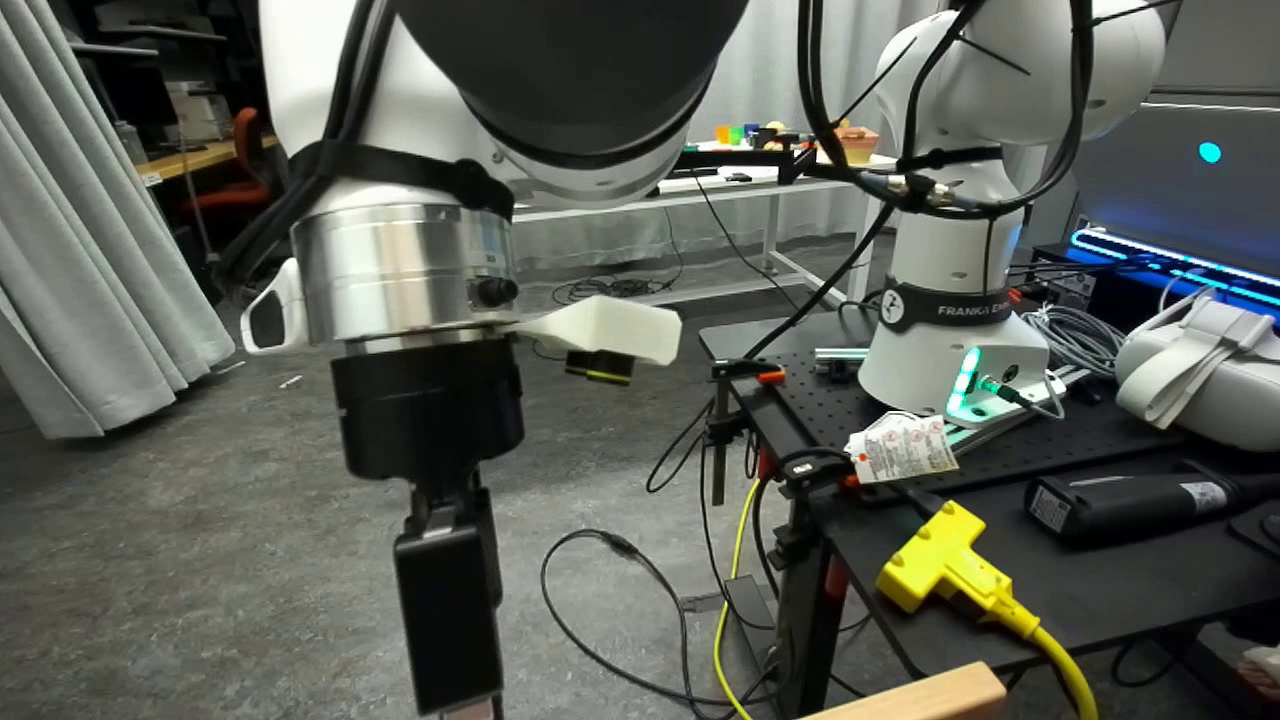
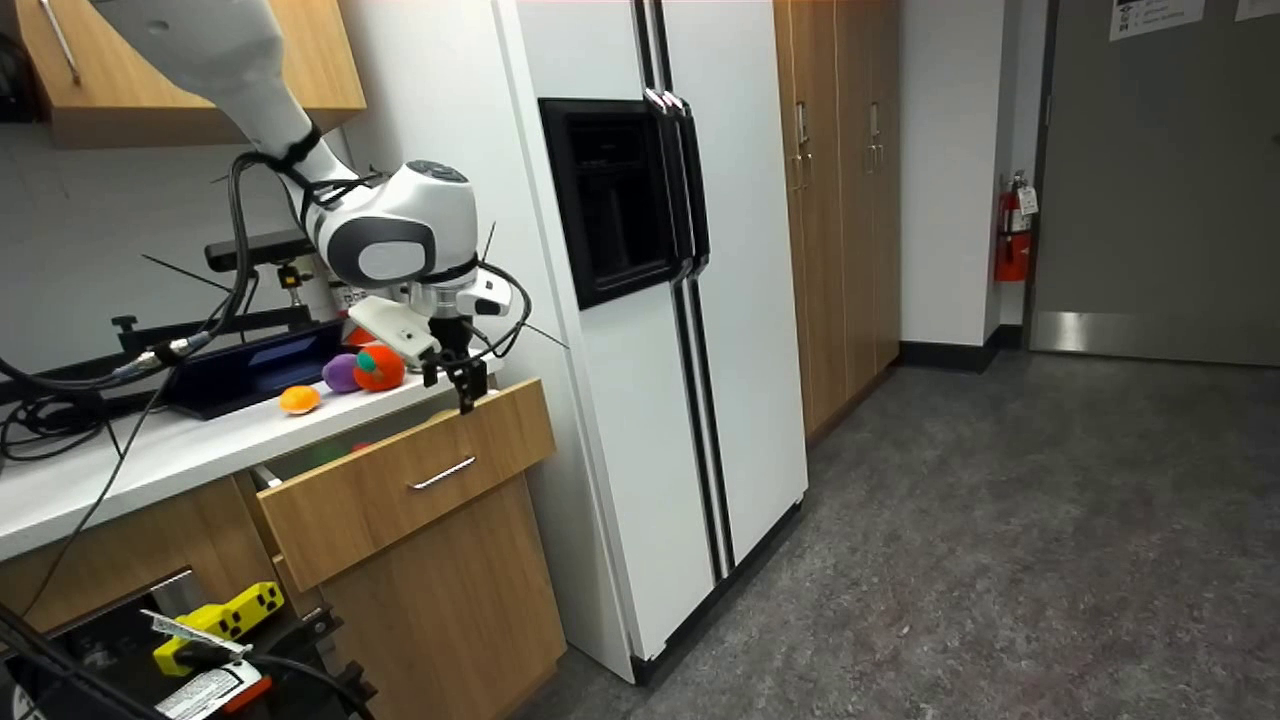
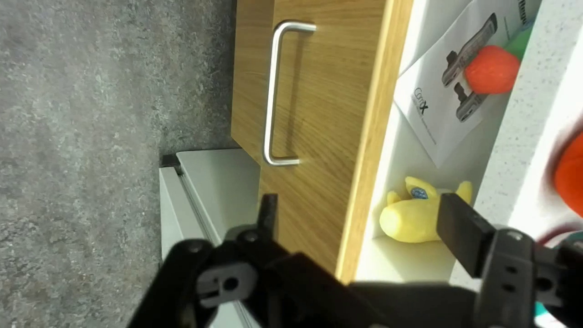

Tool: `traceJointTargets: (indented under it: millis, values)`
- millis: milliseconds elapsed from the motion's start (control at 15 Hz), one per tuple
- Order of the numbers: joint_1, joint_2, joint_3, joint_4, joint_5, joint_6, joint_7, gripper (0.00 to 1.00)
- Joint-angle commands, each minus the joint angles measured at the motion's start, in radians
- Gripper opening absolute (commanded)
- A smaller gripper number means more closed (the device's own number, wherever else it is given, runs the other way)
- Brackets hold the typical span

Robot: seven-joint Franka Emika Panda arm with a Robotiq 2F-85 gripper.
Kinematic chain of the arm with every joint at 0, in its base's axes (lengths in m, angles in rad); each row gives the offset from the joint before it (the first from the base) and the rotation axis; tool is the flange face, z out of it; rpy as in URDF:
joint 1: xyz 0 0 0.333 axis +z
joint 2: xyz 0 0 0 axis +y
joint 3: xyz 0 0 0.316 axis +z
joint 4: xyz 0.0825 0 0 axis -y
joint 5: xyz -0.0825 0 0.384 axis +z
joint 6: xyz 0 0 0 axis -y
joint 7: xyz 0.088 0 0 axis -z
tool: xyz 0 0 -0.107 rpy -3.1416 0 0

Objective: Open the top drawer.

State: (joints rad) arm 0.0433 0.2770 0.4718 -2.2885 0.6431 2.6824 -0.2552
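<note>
Black and spread wide, the gripper (image 3: 365, 225) stands with one finger outside the light-wood front panel (image 3: 337, 114) of the top drawer (image 3: 407, 157), the other over its white interior; whether either touches the wood I cannot tell. A yellow toy (image 3: 410, 222), partly hidden by the inner finger, lies in the drawer, and beyond it a red object (image 3: 492, 69) rests on a printed sheet (image 3: 437, 118). Clear of the fingers, the metal handle (image 3: 272, 91) is fixed to the panel's outer face. In an exterior view the drawer stands partly out from under the white counter (image 2: 200, 445), just beside a white refrigerator (image 2: 740, 300).
</note>
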Motion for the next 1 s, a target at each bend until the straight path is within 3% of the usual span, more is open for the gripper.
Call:
traceJointTargets:
  millis: [0, 67, 467, 933]
  values:
    - [-0.008, -0.051, 0.002, -0.016, 0.105, -0.071, -0.157, 0.58]
    - [0.031, -0.074, -0.015, -0.014, 0.073, -0.092, -0.105, 0.50]
    - [0.104, -0.050, -0.013, 0.039, 0.085, -0.150, -0.131, 0.04]
    - [0.160, 0.059, -0.019, 0.051, 0.057, -0.143, -0.125, 0.00]
